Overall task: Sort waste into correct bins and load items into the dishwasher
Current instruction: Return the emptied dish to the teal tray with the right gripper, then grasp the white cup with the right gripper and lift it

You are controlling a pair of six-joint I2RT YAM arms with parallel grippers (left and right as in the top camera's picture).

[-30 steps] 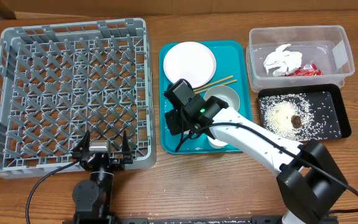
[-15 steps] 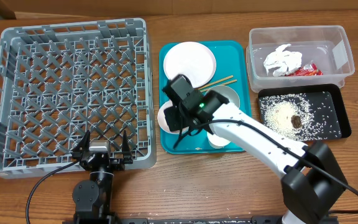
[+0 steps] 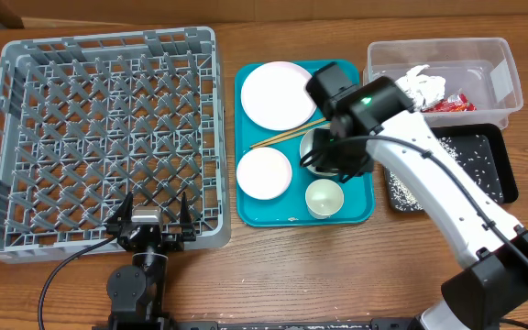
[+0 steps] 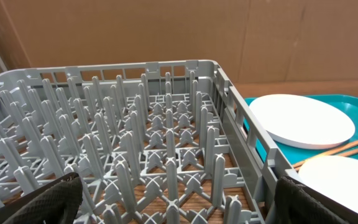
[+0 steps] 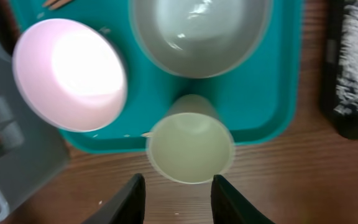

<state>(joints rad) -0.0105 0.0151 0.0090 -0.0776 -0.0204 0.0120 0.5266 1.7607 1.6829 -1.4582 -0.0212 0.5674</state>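
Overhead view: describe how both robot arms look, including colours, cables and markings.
The right arm has white links, black joints and a green light on its black wrist. The left arm is black, with a silvery block at the left gripper and a looping black cable.

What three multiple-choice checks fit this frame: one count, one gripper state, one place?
1. How many dishes stand in the big square grey plastic dish rack?
A none
B two
C four

2. The left gripper is:
A shut, empty
B open wide, empty
C shut on the rack's wall

3. The crumpled white paper napkin lies:
A in the rack
B in the left gripper
C in the clear rectangular plastic tub

Key:
1 A: the overhead view shows only bare lattice.
2 B: its fingers stand far apart at the two edges of the left wrist view, gripping nothing.
3 C: it sits inside the tub's walls, beside the red-and-silver snack wrapper.
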